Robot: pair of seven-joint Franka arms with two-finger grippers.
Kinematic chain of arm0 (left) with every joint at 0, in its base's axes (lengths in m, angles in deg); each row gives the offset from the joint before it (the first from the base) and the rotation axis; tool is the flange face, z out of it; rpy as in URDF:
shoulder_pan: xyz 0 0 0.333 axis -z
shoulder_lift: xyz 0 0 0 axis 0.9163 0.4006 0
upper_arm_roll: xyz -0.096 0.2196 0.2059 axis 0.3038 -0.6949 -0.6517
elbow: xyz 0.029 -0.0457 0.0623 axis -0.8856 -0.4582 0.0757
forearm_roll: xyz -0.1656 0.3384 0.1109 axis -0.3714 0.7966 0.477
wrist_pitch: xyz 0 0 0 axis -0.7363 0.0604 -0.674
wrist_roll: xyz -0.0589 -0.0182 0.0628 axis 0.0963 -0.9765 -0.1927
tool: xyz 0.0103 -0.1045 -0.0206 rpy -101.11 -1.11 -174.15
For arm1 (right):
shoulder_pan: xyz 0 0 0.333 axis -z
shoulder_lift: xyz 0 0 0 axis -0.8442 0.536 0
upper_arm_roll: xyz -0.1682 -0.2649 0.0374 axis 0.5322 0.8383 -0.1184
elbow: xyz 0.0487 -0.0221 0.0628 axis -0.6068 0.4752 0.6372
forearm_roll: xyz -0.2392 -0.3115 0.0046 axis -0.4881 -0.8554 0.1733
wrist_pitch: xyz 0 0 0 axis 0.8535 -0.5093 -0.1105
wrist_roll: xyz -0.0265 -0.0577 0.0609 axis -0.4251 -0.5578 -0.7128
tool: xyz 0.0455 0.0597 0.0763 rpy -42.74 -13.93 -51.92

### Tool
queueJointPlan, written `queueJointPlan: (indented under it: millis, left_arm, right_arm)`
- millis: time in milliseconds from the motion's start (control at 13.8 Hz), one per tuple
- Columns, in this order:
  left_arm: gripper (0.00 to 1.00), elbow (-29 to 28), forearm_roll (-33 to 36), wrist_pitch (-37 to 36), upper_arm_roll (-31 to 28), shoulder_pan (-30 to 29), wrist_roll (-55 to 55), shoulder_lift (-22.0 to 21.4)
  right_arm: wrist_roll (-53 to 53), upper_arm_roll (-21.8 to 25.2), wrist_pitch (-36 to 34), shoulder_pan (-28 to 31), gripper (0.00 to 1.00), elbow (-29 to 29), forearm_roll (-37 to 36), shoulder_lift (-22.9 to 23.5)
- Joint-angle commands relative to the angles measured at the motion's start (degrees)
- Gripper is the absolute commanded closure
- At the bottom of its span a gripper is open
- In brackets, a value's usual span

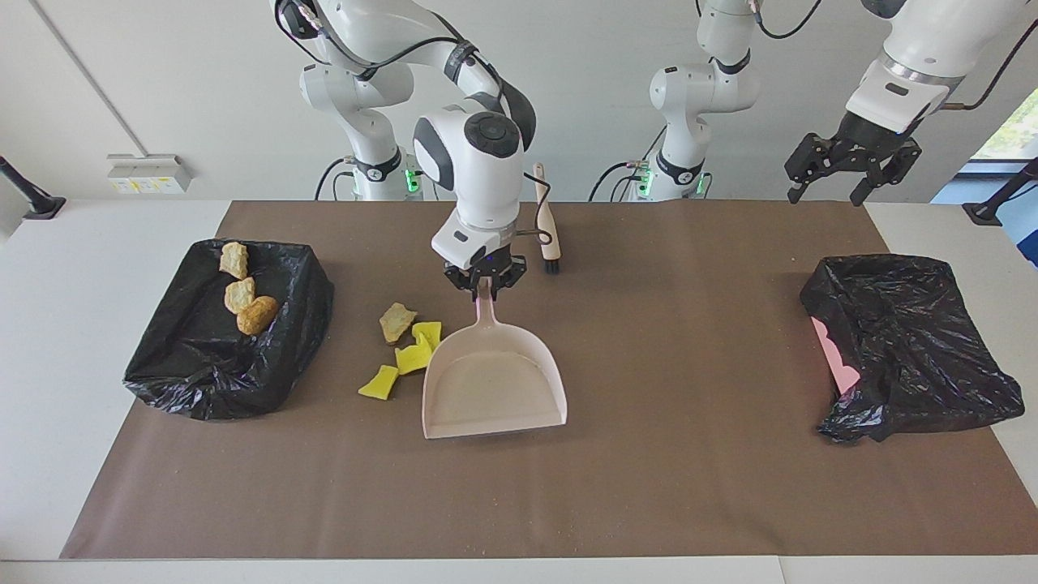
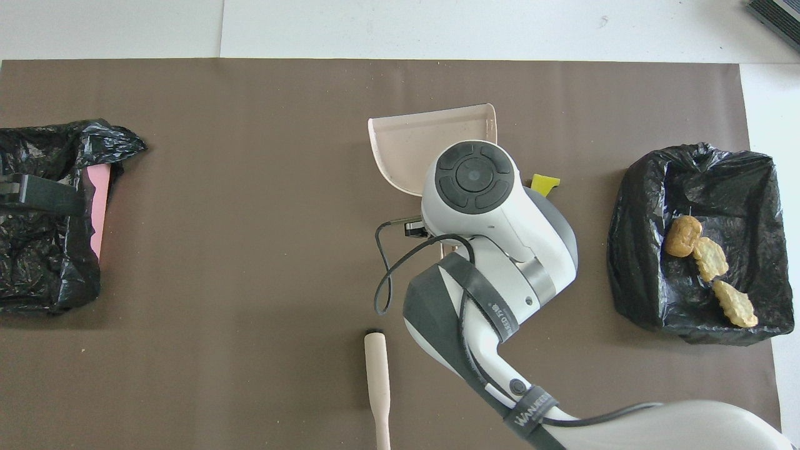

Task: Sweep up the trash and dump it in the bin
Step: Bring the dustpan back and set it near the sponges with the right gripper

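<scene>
**Two grippers: one on the dustpan, one idle**

We see the right gripper (image 1: 484, 285) clamped on the dustpan (image 1: 495, 389) handle; the pan is held above mid-bench, its open lip facing away from the robots. Loose trash (image 1: 409, 341) lies near the pan's side edge toward the right arm's end. Three bread chunks (image 1: 242, 294) lie in the black bin (image 1: 195, 365). The brush (image 1: 547, 231) lies nearer the robots. The left gripper (image 1: 847, 166) waits, spread wide, above the bench edge.

Right arm bent forward over mid-worktop, wrist pointing straight down, right end effector (image 1: 484, 285) low, fingers clamped on dustpan handle (image 1: 485, 304). Left arm waits raised at its own end, left end effector (image 1: 835, 185) high above worktop edge, fingers spread wide, empty.
</scene>
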Motion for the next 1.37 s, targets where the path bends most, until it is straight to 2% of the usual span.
queueJointPlan:
  millis: [0,72,145,217,651,724,796,941,1085,1302]
  left_arm:
    - [0.00,0.5,0.0,-1.0,0.8,-0.9,0.0,-0.3]
    - [0.00,0.4,-0.1,-1.2,0.8,-1.1,0.0,-0.4]
    - [0.00,0.4,-0.1,-1.4,0.7,-1.0,0.0,-0.4]
    - [0.00,0.4,-0.1,-1.2,0.7,-0.8,-0.1,-0.4]
    - [0.00,0.5,0.0,-1.5,-1.2,2.1,0.0,-0.3]
    - [0.00,0.5,0.0,-1.1,-1.2,1.5,0.0,-0.3]
    - [0.00,0.5,-0.1,-0.8,-1.2,1.4,0.0,-0.3]
    - [0.00,0.4,-0.1,-1.3,-1.2,1.4,0.0,-0.4]
    - [0.00,0.4,0.0,-1.2,-1.3,1.2,0.0,-0.3]
    - [0.00,0.4,0.0,-1.4,-1.2,1.3,0.0,-0.4]
  right_arm:
    - [-5.0,0.1,4.3,-2.5,1.00,-4.8,1.4,5.7]
    - [-5.3,0.1,5.5,-2.6,0.99,-4.7,1.7,5.7]
    - [-5.3,0.1,5.3,-2.3,0.86,-3.5,1.6,5.7]
    - [-5.2,0.1,5.7,-1.8,0.79,-1.4,1.7,5.1]
    - [-5.5,0.0,9.1,-1.8,0.72,3.0,4.4,4.1]
    - [-5.7,0.0,8.7,-1.9,0.48,2.9,4.5,4.0]
    - [-5.9,0.1,8.2,-2.0,0.00,2.9,4.4,3.9]
    - [-5.9,0.1,7.9,-2.5,0.00,3.0,4.4,2.9]
    - [-5.5,0.0,5.0,-1.8,0.00,3.4,4.5,-0.2]
    - [-4.6,-0.1,0.4,-2.5,0.00,6.7,9.3,-7.2]
